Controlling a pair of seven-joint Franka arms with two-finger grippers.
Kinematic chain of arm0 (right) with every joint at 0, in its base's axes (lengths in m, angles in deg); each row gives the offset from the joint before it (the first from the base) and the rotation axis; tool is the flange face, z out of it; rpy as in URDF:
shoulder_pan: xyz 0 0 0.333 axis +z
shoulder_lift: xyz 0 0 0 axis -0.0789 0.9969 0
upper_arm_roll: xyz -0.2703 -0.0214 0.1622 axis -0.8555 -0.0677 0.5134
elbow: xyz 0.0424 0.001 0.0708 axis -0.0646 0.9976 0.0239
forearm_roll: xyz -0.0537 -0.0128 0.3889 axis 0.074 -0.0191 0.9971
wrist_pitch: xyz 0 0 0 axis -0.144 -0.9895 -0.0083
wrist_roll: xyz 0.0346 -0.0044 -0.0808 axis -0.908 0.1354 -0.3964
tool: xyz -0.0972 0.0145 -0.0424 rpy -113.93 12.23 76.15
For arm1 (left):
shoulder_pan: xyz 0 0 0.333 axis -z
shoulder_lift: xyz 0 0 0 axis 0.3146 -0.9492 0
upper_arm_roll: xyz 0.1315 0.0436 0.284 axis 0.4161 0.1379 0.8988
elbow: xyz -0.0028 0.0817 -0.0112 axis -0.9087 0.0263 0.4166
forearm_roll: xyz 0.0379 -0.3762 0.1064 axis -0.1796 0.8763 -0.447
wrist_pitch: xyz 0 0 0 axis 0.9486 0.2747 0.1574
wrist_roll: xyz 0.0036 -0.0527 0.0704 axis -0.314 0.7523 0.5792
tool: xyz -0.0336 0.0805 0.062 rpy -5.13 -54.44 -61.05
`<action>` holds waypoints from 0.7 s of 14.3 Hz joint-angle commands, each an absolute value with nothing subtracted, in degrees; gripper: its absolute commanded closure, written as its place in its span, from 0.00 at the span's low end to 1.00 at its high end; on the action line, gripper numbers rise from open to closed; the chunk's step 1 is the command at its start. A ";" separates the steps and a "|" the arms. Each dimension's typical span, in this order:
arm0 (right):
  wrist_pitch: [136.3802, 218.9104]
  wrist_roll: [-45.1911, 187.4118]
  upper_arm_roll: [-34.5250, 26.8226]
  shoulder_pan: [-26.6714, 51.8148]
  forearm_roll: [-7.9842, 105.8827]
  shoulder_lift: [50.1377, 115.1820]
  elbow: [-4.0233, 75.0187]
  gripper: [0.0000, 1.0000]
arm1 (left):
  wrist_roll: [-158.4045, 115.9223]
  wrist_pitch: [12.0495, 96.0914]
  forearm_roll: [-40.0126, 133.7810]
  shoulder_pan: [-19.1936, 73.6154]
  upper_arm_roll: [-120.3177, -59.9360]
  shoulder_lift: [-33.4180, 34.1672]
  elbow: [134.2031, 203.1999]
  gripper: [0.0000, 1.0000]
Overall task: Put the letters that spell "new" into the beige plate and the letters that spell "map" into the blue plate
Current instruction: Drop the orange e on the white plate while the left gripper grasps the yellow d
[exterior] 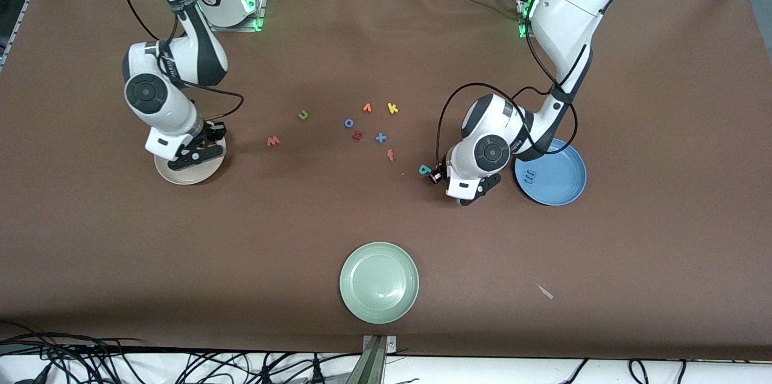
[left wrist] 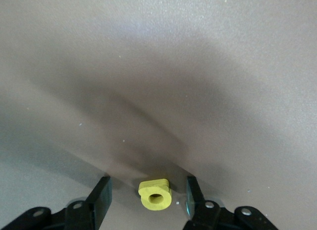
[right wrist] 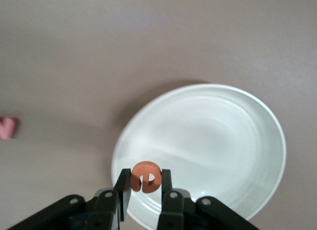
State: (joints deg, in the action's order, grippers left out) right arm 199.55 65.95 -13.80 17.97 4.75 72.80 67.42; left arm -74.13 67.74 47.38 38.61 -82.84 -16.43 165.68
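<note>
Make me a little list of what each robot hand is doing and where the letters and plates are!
right gripper: shut on the orange e, over the beige plate
left gripper: open around the yellow p, beside the blue plate
blue plate holds: blue m
teal a: on the table by the left gripper
pinkish-red w and green n: on the table
pale green plate: nearest the front camera

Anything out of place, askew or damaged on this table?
One oddity: a small pale scrap lies on the brown table cover, nearer the front camera than the blue plate. It resembles litter, not a foam letter. The plates sit flat and nothing looks damaged.
</note>
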 commanded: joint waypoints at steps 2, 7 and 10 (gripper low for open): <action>202.65 64.63 -15.27 18.15 4.28 72.46 70.51 0.22 | -74.47 68.13 48.79 39.08 -82.96 -15.14 167.95 0.41; 202.03 68.91 -14.66 18.32 4.37 71.85 70.07 0.00 | -74.38 68.13 48.79 39.08 -82.96 -15.14 167.95 0.70; 201.16 79.53 -9.41 18.41 4.98 70.80 70.07 0.00 | -74.03 67.78 48.35 38.90 -82.88 -14.79 167.69 1.00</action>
